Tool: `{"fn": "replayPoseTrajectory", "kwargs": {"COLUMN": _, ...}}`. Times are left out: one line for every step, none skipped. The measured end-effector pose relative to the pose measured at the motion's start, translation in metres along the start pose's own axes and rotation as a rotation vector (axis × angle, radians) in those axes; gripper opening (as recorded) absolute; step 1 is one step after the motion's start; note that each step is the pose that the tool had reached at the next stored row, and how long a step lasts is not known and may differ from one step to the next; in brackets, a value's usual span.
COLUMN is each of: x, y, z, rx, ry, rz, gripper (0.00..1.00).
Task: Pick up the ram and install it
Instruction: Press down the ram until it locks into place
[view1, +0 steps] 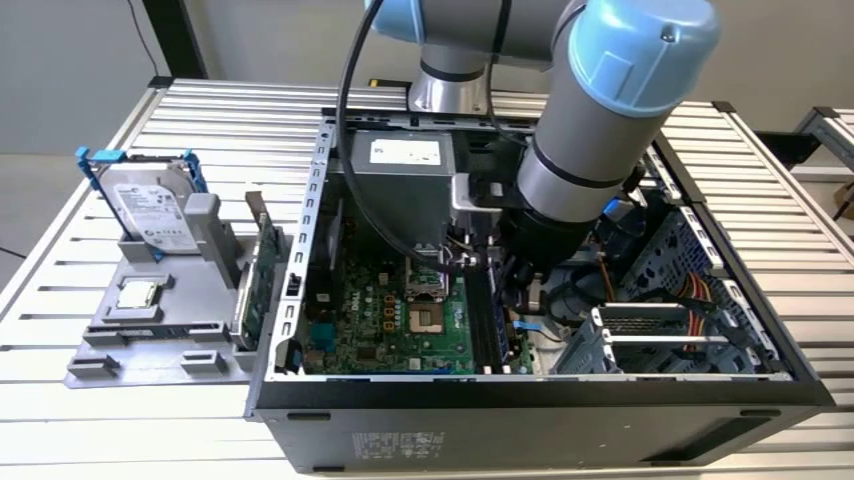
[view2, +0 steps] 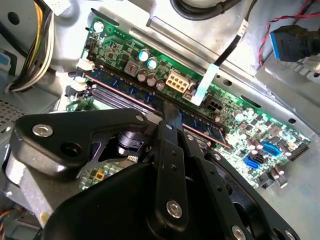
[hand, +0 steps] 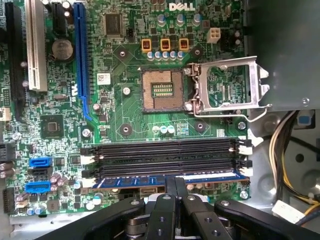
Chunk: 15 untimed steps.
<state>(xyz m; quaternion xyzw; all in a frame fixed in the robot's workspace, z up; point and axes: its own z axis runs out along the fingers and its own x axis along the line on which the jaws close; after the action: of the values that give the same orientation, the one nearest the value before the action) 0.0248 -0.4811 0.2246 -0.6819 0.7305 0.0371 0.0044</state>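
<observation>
The ram is a long blue stick lying along the motherboard memory slot closest to my gripper, beside several empty black slots. In the second wrist view the ram runs diagonally between white end clips. My gripper is shut, its two black fingers pressed together with the tips on the stick's top edge near its middle; the same contact shows in the second wrist view. In the exterior view the arm reaches down into the open computer case, with the gripper low over the board.
Outside the case, at the exterior view's left, a grey holder carries a silver hard drive in a blue frame and a green card. The power supply, open CPU socket and cable bundles crowd the case.
</observation>
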Motion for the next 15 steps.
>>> {"fn": "replayPoseTrajectory", "kwargs": {"x": 0.0002, "y": 0.0001, "z": 0.0014, "rx": -0.0002, "ry": 0.001, "rz": 0.0, "gripper": 0.0}}
{"fn": "replayPoseTrajectory", "kwargs": {"x": 0.0004, "y": 0.0003, "z": 0.0029, "rx": -0.0003, "ry": 0.0019, "rz": 0.0, "gripper": 0.0}}
{"fn": "replayPoseTrajectory", "kwargs": {"x": 0.0005, "y": 0.0003, "z": 0.0048, "rx": -0.0001, "ry": 0.0015, "rz": 0.0, "gripper": 0.0}}
{"fn": "replayPoseTrajectory", "kwargs": {"x": 0.0006, "y": 0.0005, "z": 0.0068, "rx": -0.0001, "ry": 0.0015, "rz": 0.0, "gripper": 0.0}}
{"fn": "replayPoseTrajectory", "kwargs": {"x": 0.0007, "y": 0.0006, "z": 0.0085, "rx": -0.0002, "ry": 0.0015, "rz": 0.0, "gripper": 0.0}}
{"fn": "replayPoseTrajectory", "kwargs": {"x": 0.0005, "y": 0.0006, "z": 0.0082, "rx": -0.0004, "ry": 0.0035, "rz": 0.0, "gripper": 0.0}}
{"fn": "replayPoseTrajectory", "kwargs": {"x": 0.0001, "y": 0.0007, "z": 0.0054, "rx": -0.0002, "ry": 0.0036, "rz": 0.0, "gripper": 0.0}}
{"fn": "replayPoseTrajectory", "kwargs": {"x": -0.0002, "y": 0.0009, "z": 0.0025, "rx": 0.0005, "ry": -0.0009, "rz": 0.0, "gripper": 0.0}}
{"fn": "replayPoseTrajectory", "kwargs": {"x": -0.0005, "y": 0.0011, "z": -0.0018, "rx": 0.0002, "ry": -0.0009, "rz": 0.0, "gripper": 0.0}}
{"fn": "replayPoseTrajectory", "kwargs": {"x": -0.0007, "y": 0.0014, "z": -0.0065, "rx": 0.0001, "ry": -0.0001, "rz": 0.0, "gripper": 0.0}}
{"fn": "replayPoseTrajectory", "kwargs": {"x": -0.0008, "y": 0.0016, "z": -0.0112, "rx": 0.0001, "ry": 0.0002, "rz": 0.0, "gripper": 0.0}}
{"fn": "replayPoseTrajectory", "kwargs": {"x": -0.0011, "y": 0.0019, "z": -0.0157, "rx": 0.0001, "ry": 0.0002, "rz": 0.0, "gripper": 0.0}}
{"fn": "replayPoseTrajectory", "kwargs": {"x": -0.0014, "y": 0.0021, "z": -0.0203, "rx": 0.0001, "ry": 0.0004, "rz": 0.0, "gripper": 0.0}}
{"fn": "replayPoseTrajectory", "kwargs": {"x": -0.0016, "y": 0.0023, "z": -0.0251, "rx": 0.0001, "ry": 0.0002, "rz": 0.0, "gripper": 0.0}}
{"fn": "replayPoseTrajectory", "kwargs": {"x": -0.0019, "y": 0.0025, "z": -0.0294, "rx": 0.0001, "ry": 0.0003, "rz": 0.0, "gripper": 0.0}}
